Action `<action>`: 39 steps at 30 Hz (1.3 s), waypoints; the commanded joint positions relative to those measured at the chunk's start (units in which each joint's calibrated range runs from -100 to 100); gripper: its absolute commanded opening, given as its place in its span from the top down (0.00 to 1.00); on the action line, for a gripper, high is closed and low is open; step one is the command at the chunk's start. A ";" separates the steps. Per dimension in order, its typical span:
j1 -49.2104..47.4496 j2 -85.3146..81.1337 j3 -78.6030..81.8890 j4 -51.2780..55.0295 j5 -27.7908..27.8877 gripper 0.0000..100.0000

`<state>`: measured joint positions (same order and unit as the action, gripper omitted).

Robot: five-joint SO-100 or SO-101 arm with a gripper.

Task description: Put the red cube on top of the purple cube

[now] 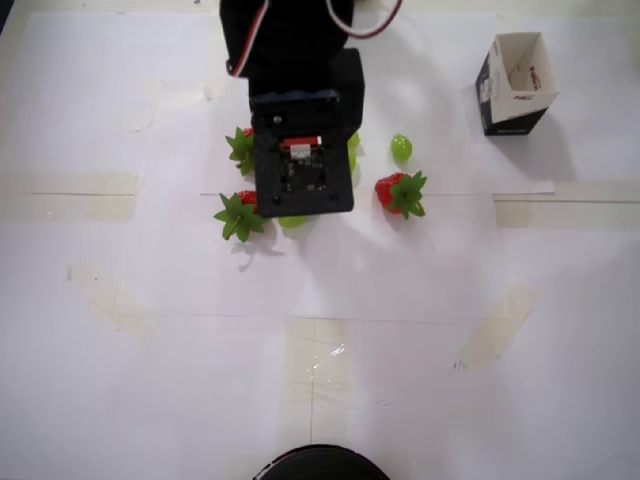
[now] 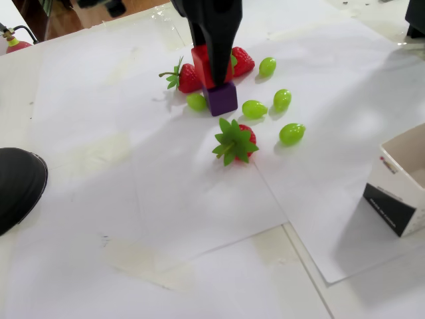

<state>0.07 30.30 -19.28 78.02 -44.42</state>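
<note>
In the fixed view my gripper point(image 2: 218, 74) comes down from the top and is shut on the red cube point(image 2: 201, 66). The red cube is directly over the purple cube point(image 2: 222, 100), at or just above its top face; I cannot tell whether they touch. The purple cube stands on the white paper among the fruit. In the overhead view the black arm point(image 1: 300, 150) covers both cubes and the fingertips.
Red strawberries point(image 2: 234, 141) point(image 2: 186, 78) point(image 2: 243, 60) and several green grapes point(image 2: 254, 108) point(image 2: 292, 133) ring the cubes. An open black-and-white carton point(image 2: 398, 193) point(image 1: 515, 85) stands apart. A black round object point(image 2: 16, 186) lies at the table edge.
</note>
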 commanded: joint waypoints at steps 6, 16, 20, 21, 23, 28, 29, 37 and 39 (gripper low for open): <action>0.22 0.13 -4.27 -0.57 0.88 0.77; 0.07 0.48 -4.27 -0.82 0.15 0.68; 0.15 0.56 -4.63 -0.25 -0.15 0.67; 0.15 0.56 -4.81 0.24 -0.29 0.67; 0.00 0.13 -5.18 0.98 -0.44 0.67; -0.37 -1.50 -5.18 1.31 -1.12 0.66; -0.44 -1.67 -5.18 1.31 -1.27 0.66; -1.55 -2.70 -5.27 1.47 -2.15 0.65; -1.91 -2.79 -5.27 1.63 -2.25 0.65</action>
<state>-0.97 31.39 -20.09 78.74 -46.23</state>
